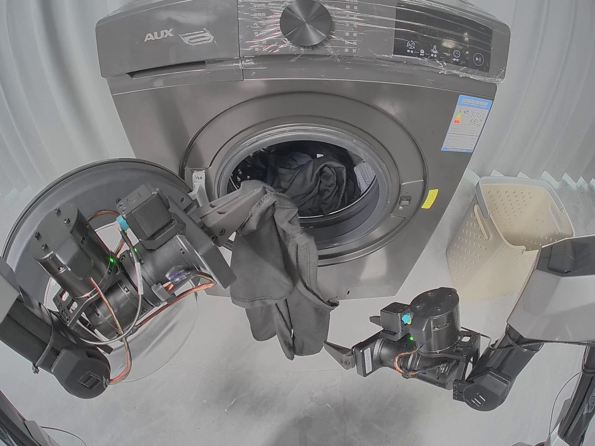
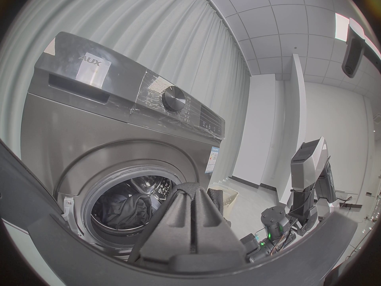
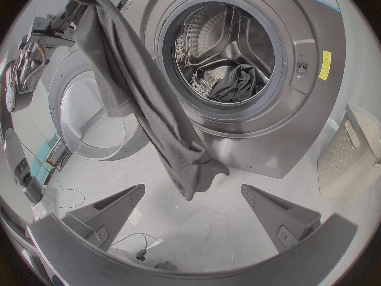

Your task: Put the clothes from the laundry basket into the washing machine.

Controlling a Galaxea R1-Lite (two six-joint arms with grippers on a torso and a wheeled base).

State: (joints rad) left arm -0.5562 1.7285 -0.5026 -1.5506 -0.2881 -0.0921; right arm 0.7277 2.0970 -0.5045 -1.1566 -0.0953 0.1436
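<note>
My left gripper (image 1: 243,201) is shut on a dark grey garment (image 1: 279,267), holding its top just outside the lower left of the washing machine's round opening (image 1: 310,187). The cloth hangs down in a long fold in front of the machine (image 3: 151,100). In the left wrist view the two closed fingers (image 2: 193,223) pinch the cloth (image 2: 188,187). Dark clothes (image 1: 316,181) lie inside the drum (image 3: 234,84). My right gripper (image 1: 334,351) is open, low near the floor, just below and right of the garment's hanging end (image 3: 198,179). The cream laundry basket (image 1: 514,236) stands right of the machine.
The machine's round door (image 1: 80,205) is swung open to the left, behind my left arm. Grey floor (image 1: 248,391) lies free in front of the machine. A pleated curtain hangs behind it.
</note>
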